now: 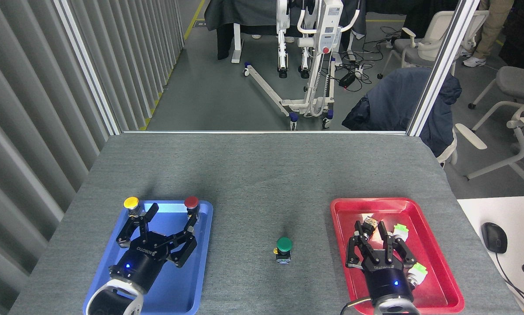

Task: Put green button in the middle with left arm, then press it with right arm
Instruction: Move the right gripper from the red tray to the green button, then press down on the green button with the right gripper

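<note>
Left gripper at lower left of the frame, fingers splayed wide, nothing between them, hanging over the blue tray. One fingertip close by the yellow button at the tray's upper left corner, another close by the red button at its upper right corner; contact with either not clear. White wrist running off the bottom edge.

Right gripper at lower right, fingers spread but drawn nearer together than the left's, gripping nothing that can be made out, over the red tray. Small parts in that tray just beyond and beside the fingertips: a dark cylindrical piece and two white-and-green pieces, too small to identify.

Green button upright on bare grey tabletop, lower centre of the frame, between the two trays and well apart from both grippers, a yellow tab showing on its left side.

Ribbed grey wall panels down the left. Beyond the table's far edge, grey floor, a white wheeled lift frame at upper centre, cables, a dark jacket over a chair, white chairs at upper right. White desk with a black mouse at the right edge.
</note>
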`<action>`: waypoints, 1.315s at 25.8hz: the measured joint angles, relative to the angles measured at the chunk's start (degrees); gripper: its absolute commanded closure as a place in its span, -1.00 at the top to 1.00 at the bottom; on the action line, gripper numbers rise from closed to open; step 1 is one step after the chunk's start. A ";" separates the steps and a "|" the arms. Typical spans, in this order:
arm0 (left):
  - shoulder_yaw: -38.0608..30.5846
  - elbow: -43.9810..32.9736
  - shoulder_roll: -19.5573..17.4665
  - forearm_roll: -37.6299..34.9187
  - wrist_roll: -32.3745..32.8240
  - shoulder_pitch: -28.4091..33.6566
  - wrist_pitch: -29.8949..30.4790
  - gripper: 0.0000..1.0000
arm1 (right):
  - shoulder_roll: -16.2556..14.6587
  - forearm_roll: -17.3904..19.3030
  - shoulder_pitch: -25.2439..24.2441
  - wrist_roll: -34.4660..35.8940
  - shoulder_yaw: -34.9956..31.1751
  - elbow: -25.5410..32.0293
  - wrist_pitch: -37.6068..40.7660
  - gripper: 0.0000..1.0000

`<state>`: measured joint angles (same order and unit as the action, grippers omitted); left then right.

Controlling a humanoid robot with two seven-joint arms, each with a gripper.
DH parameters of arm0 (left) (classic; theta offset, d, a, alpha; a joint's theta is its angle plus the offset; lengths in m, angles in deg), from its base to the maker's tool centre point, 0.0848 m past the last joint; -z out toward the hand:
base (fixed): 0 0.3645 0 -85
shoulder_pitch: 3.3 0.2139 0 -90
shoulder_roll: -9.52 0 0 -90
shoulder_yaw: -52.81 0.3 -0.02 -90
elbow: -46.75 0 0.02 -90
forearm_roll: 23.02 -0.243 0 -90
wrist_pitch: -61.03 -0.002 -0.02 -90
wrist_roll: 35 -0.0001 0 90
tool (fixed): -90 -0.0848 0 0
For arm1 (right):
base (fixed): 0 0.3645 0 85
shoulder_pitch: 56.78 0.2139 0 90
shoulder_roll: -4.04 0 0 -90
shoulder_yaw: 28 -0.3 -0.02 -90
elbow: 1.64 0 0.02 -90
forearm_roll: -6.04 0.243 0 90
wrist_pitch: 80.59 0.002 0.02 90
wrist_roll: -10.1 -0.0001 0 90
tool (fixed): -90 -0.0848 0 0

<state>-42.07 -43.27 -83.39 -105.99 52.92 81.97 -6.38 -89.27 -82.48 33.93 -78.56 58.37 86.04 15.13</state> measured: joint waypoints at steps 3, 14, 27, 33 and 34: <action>-4.00 -1.04 -0.11 0.00 -0.12 1.84 0.78 0.96 | 0.28 -0.22 0.30 -0.06 2.02 -0.29 4.45 -1.00; -5.65 -3.75 2.79 -0.26 0.93 4.38 -0.74 0.96 | 1.15 -2.67 5.61 -4.06 10.98 -9.70 7.69 -1.00; -5.58 -5.17 5.42 -0.27 -0.28 4.61 -3.82 0.96 | 2.65 -2.89 7.28 -6.42 12.08 -13.22 7.93 -1.00; -5.52 -5.66 6.08 -0.55 -0.59 4.02 -7.24 0.96 | 2.78 -2.89 7.89 -7.04 12.15 -14.71 8.07 -1.00; -5.41 -5.71 6.18 -0.60 -0.63 3.96 -7.93 0.96 | 2.78 -2.89 7.96 -7.05 12.15 -14.95 8.07 -1.00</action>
<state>-47.48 -48.98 -77.21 -106.59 52.30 85.93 -14.31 -86.49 -85.37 41.89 -85.60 70.53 71.09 23.20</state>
